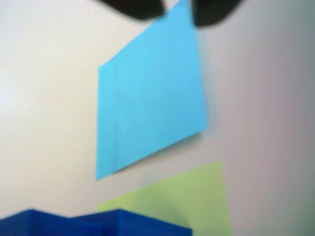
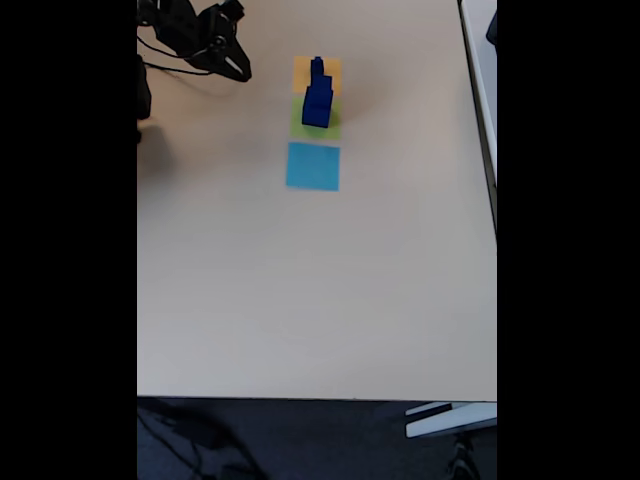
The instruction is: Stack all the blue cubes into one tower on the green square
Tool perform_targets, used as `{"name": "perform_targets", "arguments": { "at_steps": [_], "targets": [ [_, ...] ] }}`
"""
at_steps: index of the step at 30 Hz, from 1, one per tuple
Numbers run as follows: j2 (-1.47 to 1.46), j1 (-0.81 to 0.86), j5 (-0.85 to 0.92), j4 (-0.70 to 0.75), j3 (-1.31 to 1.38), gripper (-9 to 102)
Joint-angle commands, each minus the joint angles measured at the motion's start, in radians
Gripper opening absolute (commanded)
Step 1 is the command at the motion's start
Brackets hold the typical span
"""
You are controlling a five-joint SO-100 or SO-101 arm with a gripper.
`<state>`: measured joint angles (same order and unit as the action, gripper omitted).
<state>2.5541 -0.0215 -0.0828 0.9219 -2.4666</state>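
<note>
In the wrist view we see the pale surface [image 1: 49, 98] from close above, and the picture is rather blurred. A light-blue square patch [image 1: 150, 98] lies flat in the middle, turned at an angle. Below it, a little apart, lies the green square [image 1: 197, 196], of which we see one corner and part of the area. At the bottom edge the tops of the blue cubes [image 1: 98, 223] come into the frame; they cover the lower left part of the green square. At the top edge two dark rounded shapes belong to the end effector [image 1: 178, 12]. There is a narrow gap between them and nothing is inside this gap, but from this view we cannot tell how far it is open.

In the fixed view we look down on the whole surface [image 2: 320, 300]. The blue cubes [image 2: 317, 98] stand as one tower on the green square [image 2: 330, 128]. Behind the tower lies an orange-yellow square patch [image 2: 302, 68], and in front of the green square lies the light-blue square patch [image 2: 312, 166]; the three patches form one line. The end effector [image 2: 238, 70] is at the upper left, well apart from the tower. It holds nothing, and its two fingers appear slightly parted, though they are small and dark here.
</note>
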Motion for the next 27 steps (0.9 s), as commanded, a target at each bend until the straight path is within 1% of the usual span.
{"name": "perform_targets", "arguments": {
  "at_steps": [1, 6, 9, 11, 14, 20, 23, 27],
  "targets": [
    [-0.074, 0.009, -0.032, -0.037, 0.115, 0],
    [-0.207, 0.003, -0.046, -0.018, 0.235, 0],
    [-0.328, 0.012, -0.06, 0.069, 0.357, 0],
    [-0.383, 0.018, -0.043, 0.095, 0.403, 0],
    [-0.425, 0.023, -0.029, 0.104, 0.426, 0],
    [-0.54, 0.02, -0.06, 0.192, 0.486, 0],
    [-0.563, 0.015, -0.067, 0.212, 0.506, 0],
    [-0.577, 0.014, -0.147, 0.235, 0.54, 0]
  ]
}}
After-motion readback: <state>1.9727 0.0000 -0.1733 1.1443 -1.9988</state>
